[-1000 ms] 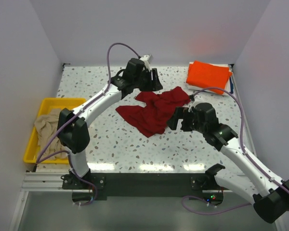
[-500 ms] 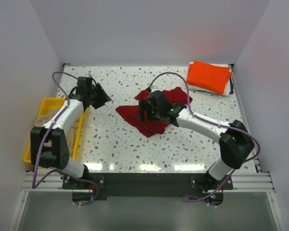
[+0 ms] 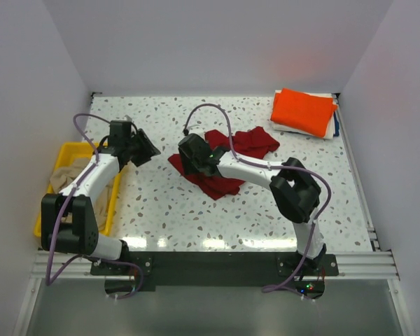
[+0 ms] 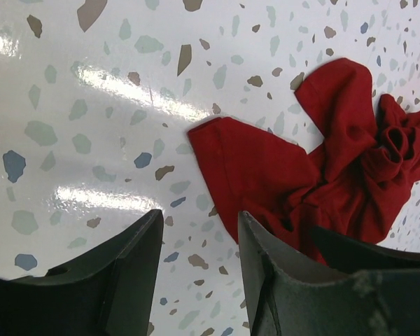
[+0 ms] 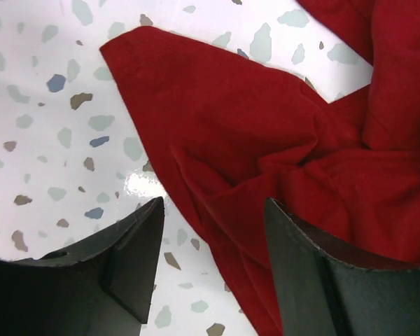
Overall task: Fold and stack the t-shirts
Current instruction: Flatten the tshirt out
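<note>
While both arms reach out over the speckled desk, the dark red t-shirt lies crumpled near its middle. One flat flap is spread toward the left and the rest is bunched in folds toward the right.

The right hand hangs over the left part of the shirt, its arm crossing the cloth from the right. In its wrist camera the two fingers stand well apart, with a ridge of red cloth below the gap between them. Nothing is pinched, and whether the tips touch the cloth I cannot tell.

The left hand is over bare desk to the left of the shirt and apart from it, its fingers likewise spread and empty. Its wrist camera shows the shirt's left corner just beyond the fingertips.

The bright orange t-shirt sits folded in a neat rectangle at the far right corner of the desk, well apart from the red one. The beige t-shirt lies heaped in the yellow tray at the desk's left edge, with the left arm passing above the tray.
</note>
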